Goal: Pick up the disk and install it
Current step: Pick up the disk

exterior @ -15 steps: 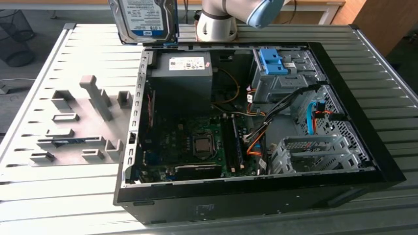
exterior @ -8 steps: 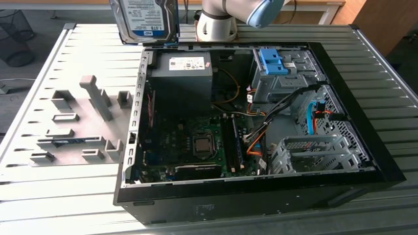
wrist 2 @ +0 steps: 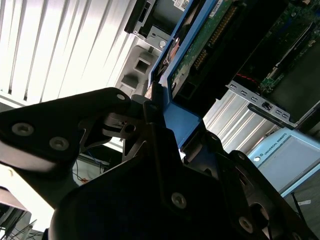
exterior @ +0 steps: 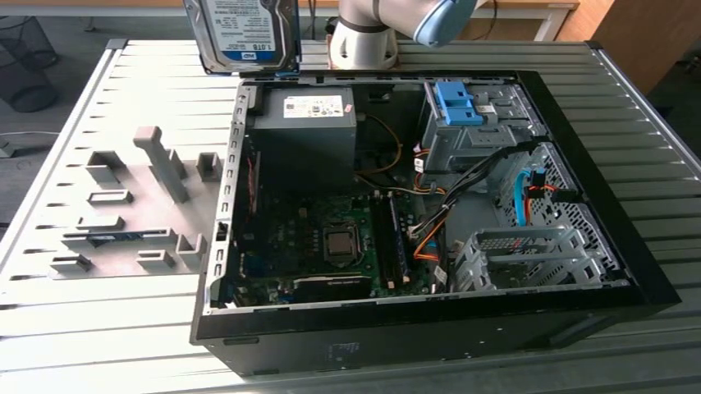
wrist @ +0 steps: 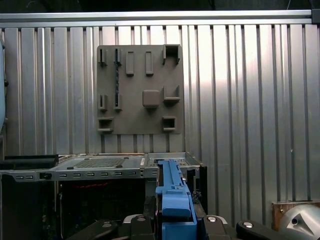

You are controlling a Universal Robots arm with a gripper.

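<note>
Arm [exterior: 367, 41]: base on the slatted table [exterior: 88, 345] at 12 o'clock of the open computer case [exterior: 613, 271] in the exterior view, with a blue-capped joint above it. Gripper [wrist 2: 165, 107]: fingers clamped on the blue carrier frame [wrist: 172, 195] in both wrist views. Disk [exterior: 243, 37]: silver with a white-and-blue label. It is held upright in the air at 11 o'clock of the case, beyond the grey power-supply box [exterior: 307, 131]. Its green circuit side appears in the second wrist view.

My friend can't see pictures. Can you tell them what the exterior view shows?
The disk is held upright, label showing, at the far corner of an open computer case on a slatted metal table. A grey board with raised blocks lies on the exterior view's left of the case.
</note>
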